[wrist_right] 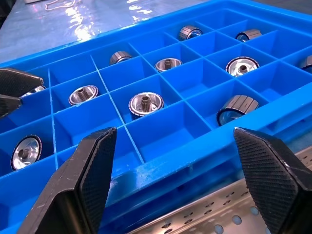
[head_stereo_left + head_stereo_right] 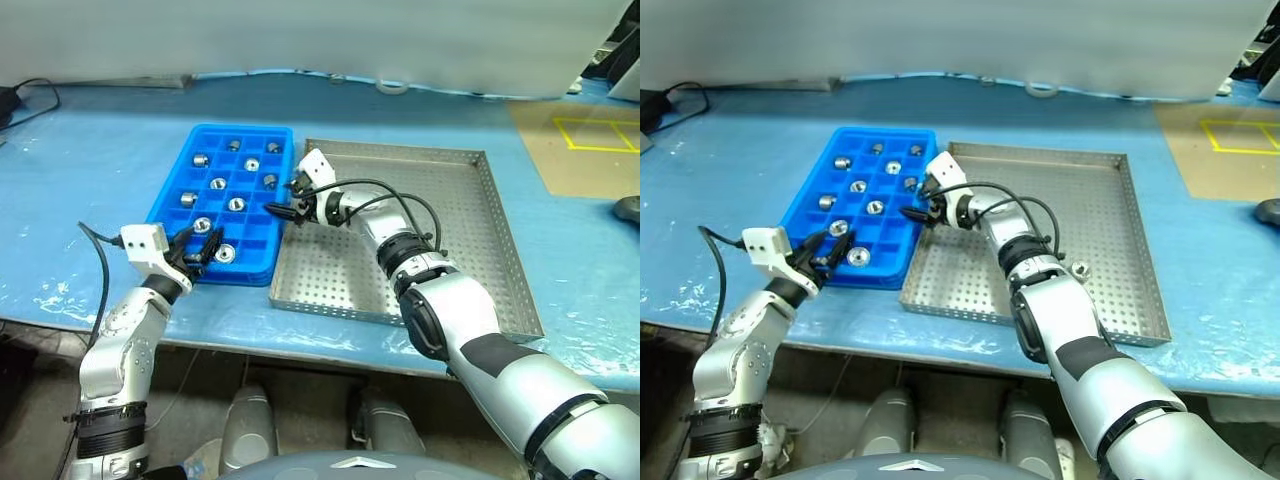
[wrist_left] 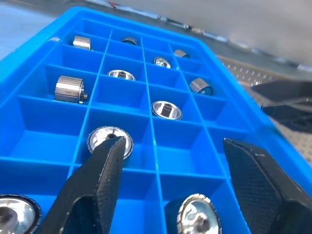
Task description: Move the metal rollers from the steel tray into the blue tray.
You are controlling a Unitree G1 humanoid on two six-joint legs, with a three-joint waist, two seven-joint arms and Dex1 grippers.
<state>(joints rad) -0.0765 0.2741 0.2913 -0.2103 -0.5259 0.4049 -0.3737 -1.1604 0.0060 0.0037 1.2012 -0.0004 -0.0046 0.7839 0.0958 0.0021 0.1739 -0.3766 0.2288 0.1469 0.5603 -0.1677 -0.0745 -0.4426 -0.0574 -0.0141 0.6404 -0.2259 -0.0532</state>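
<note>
Left claw (image 2: 196, 250): lower left of the left eye view, at the near end of the blue tray; its 2 black fingers are spread apart with nothing between them, hovering just over the nearest compartments.
Left claw fingers (image 3: 97, 190): in the left wrist view they stand wide on either side of a roller lying in a near compartment, not touching it.
Tabletop (image 2: 90, 200): covered in a blue sheet, carrying both trays side by side.
Blue tray (image 2: 172, 190): left of centre in the left eye view, a grid of small square compartments; its long right edge lies just beside the steel tray.
Metal rollers (image 2: 237, 204): about 10 sit singly in separate compartments of the blue tray, some upright with the hollow centre showing, some lying on their side.
Nearest rollers (image 2: 225, 253): 2 lie in the near rows, just beside the left claw's fingertips.
Steel tray (image 2: 480, 250): centre to right of the left eye view, perforated floor, low rim.
Roller left in the steel tray (image 2: 1078, 268): 1 small shiny piece lies on the perforated floor right of the right forearm in the right eye view.
Right claw (image 2: 290, 198): centre of the left eye view, over the seam between the 2 trays; its fingers are spread wide and hold nothing.
Right claw fingers (image 1: 83, 180): in the right wrist view they frame the blue tray's edge, with the steel tray's perforated floor just below.
</note>
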